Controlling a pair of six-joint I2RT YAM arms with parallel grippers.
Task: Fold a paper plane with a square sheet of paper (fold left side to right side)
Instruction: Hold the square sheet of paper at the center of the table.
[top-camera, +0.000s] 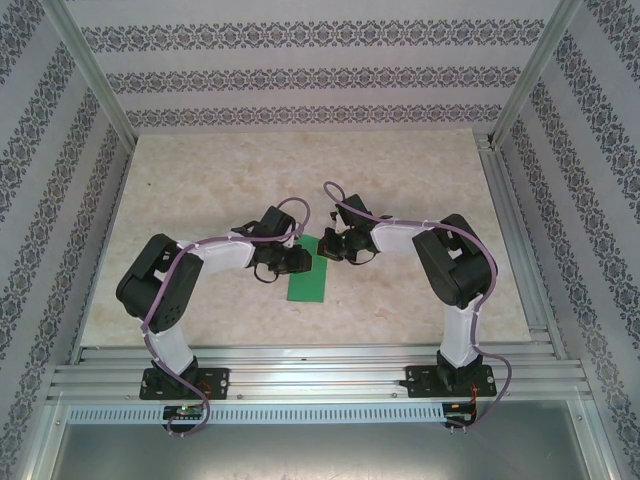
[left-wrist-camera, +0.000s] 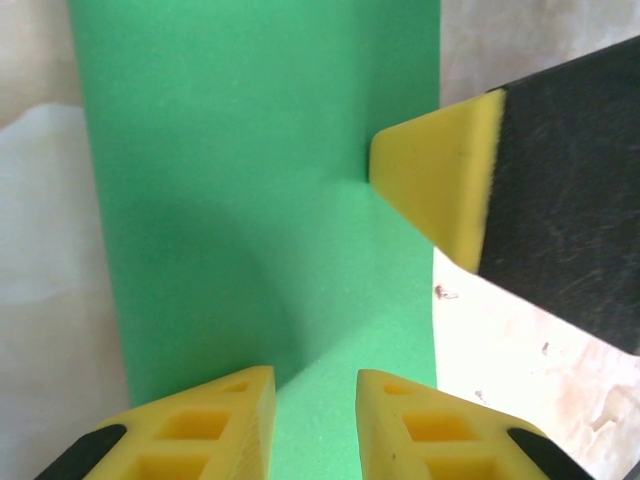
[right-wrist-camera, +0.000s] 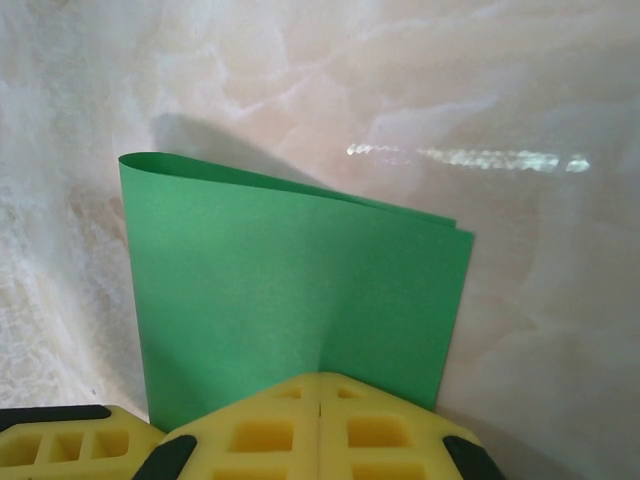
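The square sheet of paper (top-camera: 307, 281) lies on the table between the two arms, doubled over into a narrow green rectangle. In the right wrist view the paper (right-wrist-camera: 285, 275) shows two layers, with a soft rounded fold at its far left corner. My right gripper (right-wrist-camera: 320, 378) is shut, its joined tips resting on the top layer near one long edge. Its yellow fingertip (left-wrist-camera: 440, 190) touches the paper (left-wrist-camera: 240, 160) at the right edge. My left gripper (left-wrist-camera: 315, 385) hovers over the near part of the sheet, jaws a narrow gap apart with bare paper showing between them.
The marbled tabletop (top-camera: 200, 200) spreads wide on all sides of the paper. Patterned walls and metal frame posts (top-camera: 95, 75) close in the back and sides. A metal rail (top-camera: 320, 365) carrying the arm bases runs along the near edge.
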